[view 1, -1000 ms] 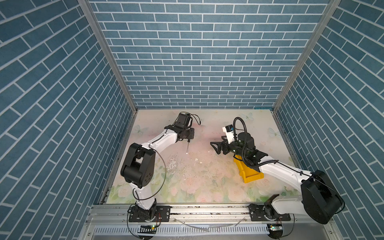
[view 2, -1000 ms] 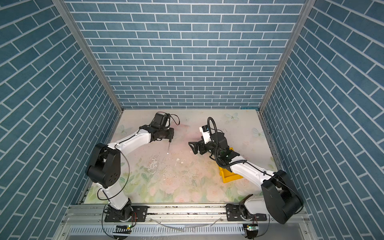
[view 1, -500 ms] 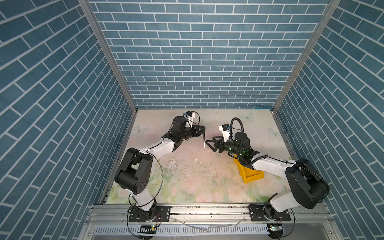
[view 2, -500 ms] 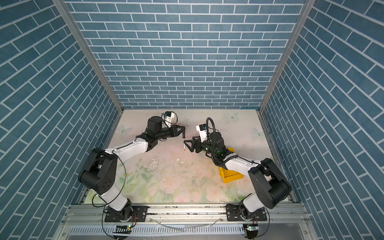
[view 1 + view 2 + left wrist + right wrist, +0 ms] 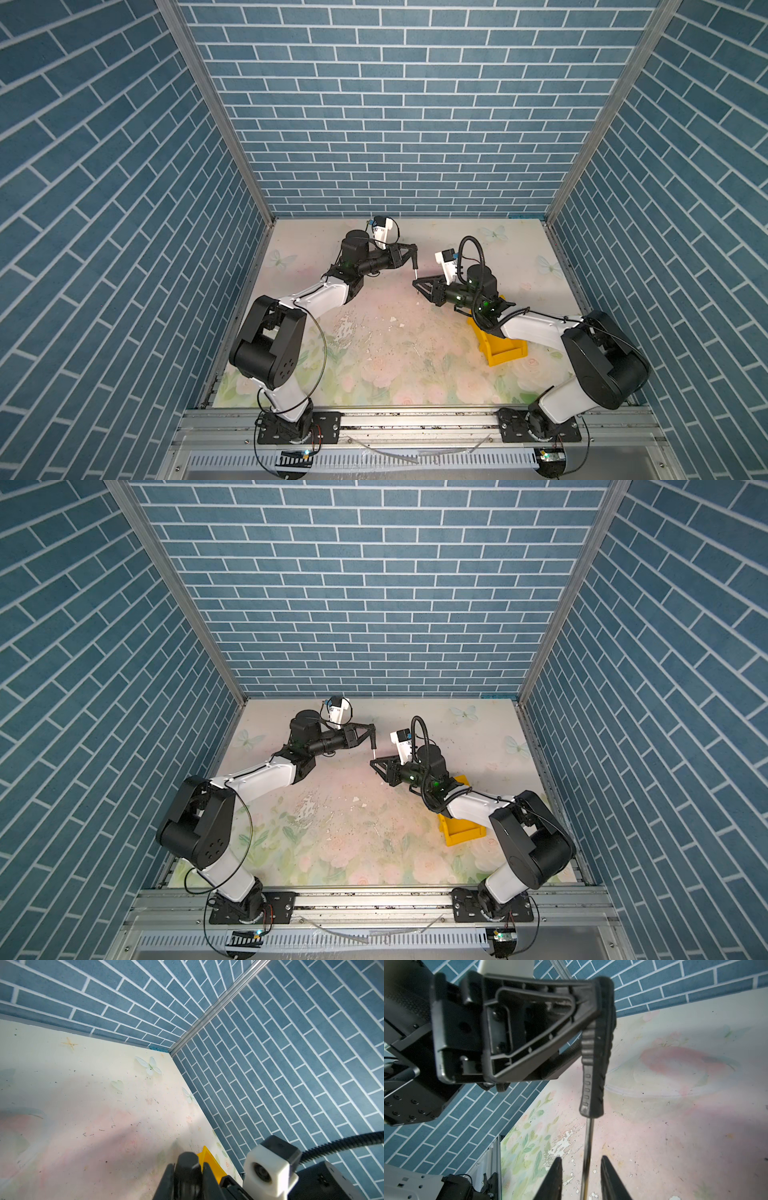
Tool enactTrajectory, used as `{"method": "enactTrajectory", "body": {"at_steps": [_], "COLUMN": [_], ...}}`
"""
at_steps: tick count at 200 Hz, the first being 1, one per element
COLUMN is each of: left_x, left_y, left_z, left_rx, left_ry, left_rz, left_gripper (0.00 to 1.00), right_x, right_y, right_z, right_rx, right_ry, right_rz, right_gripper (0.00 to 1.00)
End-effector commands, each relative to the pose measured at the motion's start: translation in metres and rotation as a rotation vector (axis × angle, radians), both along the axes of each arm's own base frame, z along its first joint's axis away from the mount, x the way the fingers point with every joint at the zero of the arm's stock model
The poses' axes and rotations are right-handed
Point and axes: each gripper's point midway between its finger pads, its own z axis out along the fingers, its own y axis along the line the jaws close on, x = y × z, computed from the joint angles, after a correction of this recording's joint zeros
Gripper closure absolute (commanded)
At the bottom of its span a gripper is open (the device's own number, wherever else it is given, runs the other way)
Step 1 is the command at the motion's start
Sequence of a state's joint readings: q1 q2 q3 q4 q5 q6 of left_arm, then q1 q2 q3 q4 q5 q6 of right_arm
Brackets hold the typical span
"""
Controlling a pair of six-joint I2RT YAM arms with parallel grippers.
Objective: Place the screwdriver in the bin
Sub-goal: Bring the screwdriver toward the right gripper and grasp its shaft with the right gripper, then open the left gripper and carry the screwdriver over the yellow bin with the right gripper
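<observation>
Small slim screwdriver (image 5: pixel 592 1076) with a ribbed black plastic handle and thin silver metal shaft hangs tip-down over mid table (image 5: pixel 374 353), toward the far side. Left gripper (image 5: pixel 412 250) is clamped on the handle's top. Right gripper (image 5: pixel 580 1164) is just below it, jaws apart w/ the shaft between them, not pinching. Bright yellow rectangular plastic bin (image 5: pixel 505 353) sits near-right, partly under the right arm.

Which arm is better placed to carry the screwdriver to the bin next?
Right. The right gripper straddles the shaft of the screwdriver with its jaws apart, not yet touching it, and the bin lies partly under that arm. The left gripper, shut on the handle, is farther from the bin.
</observation>
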State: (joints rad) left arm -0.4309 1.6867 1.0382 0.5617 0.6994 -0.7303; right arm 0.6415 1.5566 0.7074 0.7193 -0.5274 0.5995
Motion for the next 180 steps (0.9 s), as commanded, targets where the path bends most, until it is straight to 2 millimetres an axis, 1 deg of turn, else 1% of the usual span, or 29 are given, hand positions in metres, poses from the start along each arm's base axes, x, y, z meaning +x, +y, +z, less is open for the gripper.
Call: {"method": "enactTrajectory", "body": {"at_steps": [1,37,67,76,92,108,134,144,155,175,180], "left_x": [-0.009,-0.007,-0.007,-0.007,-0.006,-0.006,-0.008,-0.009,-0.01,-0.013,-0.014], "left_y": [-0.003,-0.003,-0.003,-0.002,0.0,0.004,0.01,0.012,0.017,0.024,0.025], "left_z": [0.012,0.004,0.001,0.002,0.002,0.002,0.003,0.004,0.005,0.007,0.008], "left_rx": [-0.028,-0.018,-0.013,-0.012,-0.002,0.013,0.051,0.071,0.099,0.151,0.164], "left_ry": [-0.039,-0.023,-0.022,-0.025,-0.037,-0.057,-0.125,-0.155,-0.194,-0.256,-0.272], "left_rz": [-0.036,-0.03,-0.025,-0.02,-0.006,0.013,0.038,0.048,0.065,0.091,0.094], "left_gripper": [0.97,0.98,0.97,0.94,0.79,0.61,0.4,0.32,0.23,0.02,0.01], "right_x": [0.004,0.002,0.001,0.001,-0.001,-0.003,-0.009,-0.012,-0.017,-0.026,-0.028], "right_y": [0.008,0.008,0.006,0.006,0.004,-0.001,-0.013,-0.021,-0.031,-0.056,-0.063], "right_z": [0.021,0.021,0.019,0.019,0.019,0.017,0.011,0.01,0.005,-0.004,-0.006], "right_rx": [0.056,0.052,0.04,0.032,0.007,-0.039,-0.147,-0.197,-0.262,-0.374,-0.399], "right_ry": [-0.033,-0.033,-0.03,-0.038,-0.048,-0.069,-0.099,-0.114,-0.113,-0.109,-0.105], "right_rz": [0.018,0.019,0.018,0.018,0.022,0.019,0.013,0.006,-0.006,-0.051,-0.068], "right_gripper": [0.77,1.0,1.0,1.0,1.0,1.0,1.0,1.0,1.0,1.0,1.0]}}
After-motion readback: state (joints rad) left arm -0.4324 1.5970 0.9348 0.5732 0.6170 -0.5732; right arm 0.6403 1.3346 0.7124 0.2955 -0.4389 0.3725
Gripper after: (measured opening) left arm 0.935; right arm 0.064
